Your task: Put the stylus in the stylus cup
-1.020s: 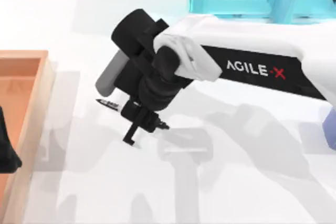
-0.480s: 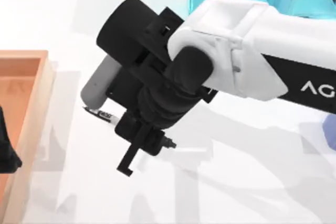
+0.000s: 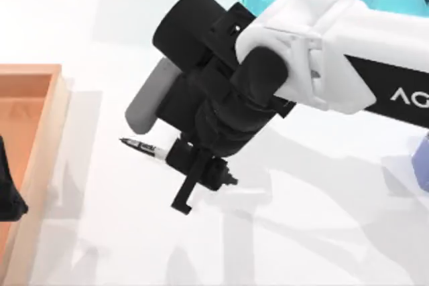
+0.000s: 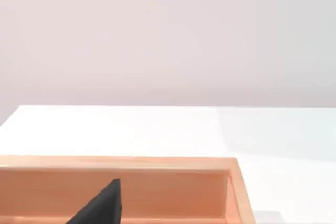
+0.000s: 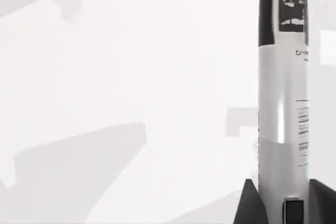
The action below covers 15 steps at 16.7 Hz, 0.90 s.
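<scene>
The stylus [image 5: 282, 93], grey-bodied with a black printed section above, is seen upright at the frame's right, gripped between two dark fingertips [image 5: 249, 203] of the right hand [image 5: 283, 205] over the white table [image 5: 131, 77].

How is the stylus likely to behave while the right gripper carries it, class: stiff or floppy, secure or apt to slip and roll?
The stylus looks straight and hard-bodied, so probably stiff. Its glossy barrel may slip, since the right gripper pinches it near one end. Being round and slim, it would likely roll if dropped on the table.

Black-tipped, white-grey stylus [image 3: 142, 146]; periwinkle stylus cup [image 3: 423, 165]; orange-brown wooden tray [image 3: 47, 125].
</scene>
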Available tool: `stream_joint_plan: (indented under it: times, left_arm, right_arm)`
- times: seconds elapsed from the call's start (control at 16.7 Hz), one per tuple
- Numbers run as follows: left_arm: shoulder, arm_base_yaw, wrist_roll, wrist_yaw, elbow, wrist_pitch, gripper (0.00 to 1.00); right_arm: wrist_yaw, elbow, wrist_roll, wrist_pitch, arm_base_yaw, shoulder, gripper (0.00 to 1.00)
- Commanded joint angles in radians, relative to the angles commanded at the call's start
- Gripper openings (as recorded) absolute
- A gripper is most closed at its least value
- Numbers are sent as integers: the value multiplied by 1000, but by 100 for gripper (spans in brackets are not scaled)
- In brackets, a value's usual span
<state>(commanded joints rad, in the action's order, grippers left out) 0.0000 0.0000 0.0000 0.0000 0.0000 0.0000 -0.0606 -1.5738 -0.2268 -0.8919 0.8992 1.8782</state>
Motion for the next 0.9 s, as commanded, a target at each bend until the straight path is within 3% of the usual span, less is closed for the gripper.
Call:
stream_joint_plan:
  times: [0.36, 0.9]
  left_arm:
    - [0, 0, 0, 0, 0, 0, 100]
    - [0, 0, 0, 0, 0, 0, 100]
  right_arm:
    - [-373, 173, -308, 88, -324, 7, 0]
    - [-1201, 491, -909, 232, -970, 9, 0]
